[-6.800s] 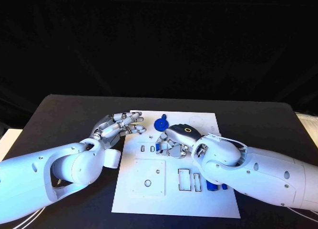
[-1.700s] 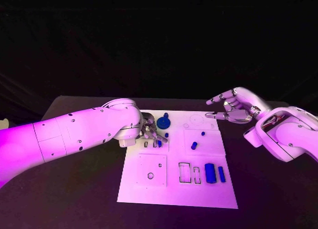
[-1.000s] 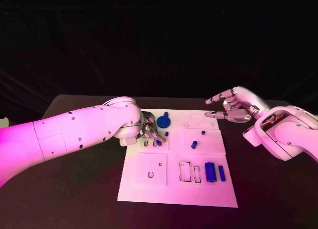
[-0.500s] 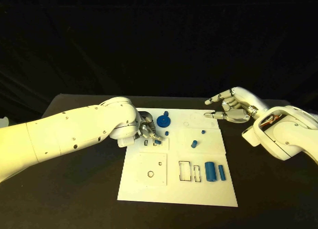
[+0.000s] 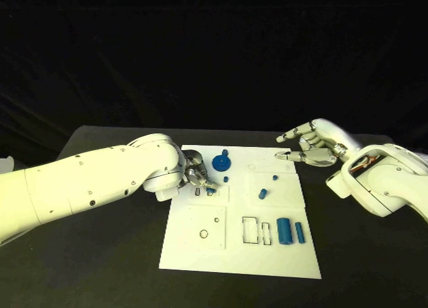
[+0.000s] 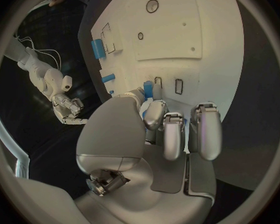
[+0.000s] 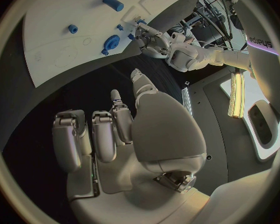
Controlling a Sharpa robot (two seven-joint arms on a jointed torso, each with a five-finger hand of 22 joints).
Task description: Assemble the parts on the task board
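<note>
Lying flat on the black tabletop (image 5: 102,256), the white board (image 5: 234,253) keeps its slots facing up for me. My left hand (image 5: 197,176) bends over its far-left part, fingers pinching a small blue piece (image 6: 148,89) at the narrow slots, seemingly to seat it. My right hand (image 5: 311,146) hovers spread and empty beside the far edge, clear of the round blue wheel (image 5: 221,162).
</note>
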